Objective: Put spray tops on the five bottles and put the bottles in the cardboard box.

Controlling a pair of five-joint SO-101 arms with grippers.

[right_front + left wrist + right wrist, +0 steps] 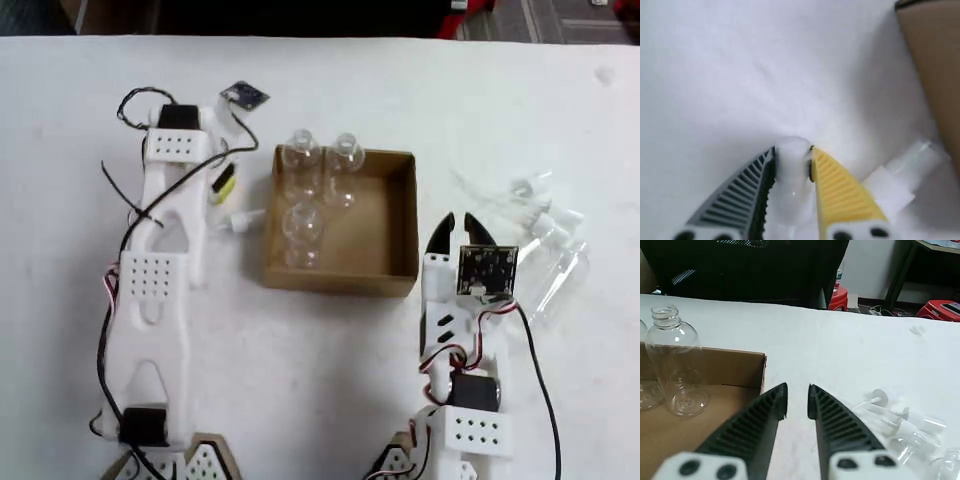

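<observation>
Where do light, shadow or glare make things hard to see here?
High view: bright light on the white table washes out the clear bottles lying right of the cardboard box. Left wrist view: a soft shadow lies beside the box wall.

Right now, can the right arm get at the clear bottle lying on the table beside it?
Probably yes. The bottle lies on bare table beside the right tool, outside the cardboard box, with nothing between them; the tool is open and empty.
</observation>
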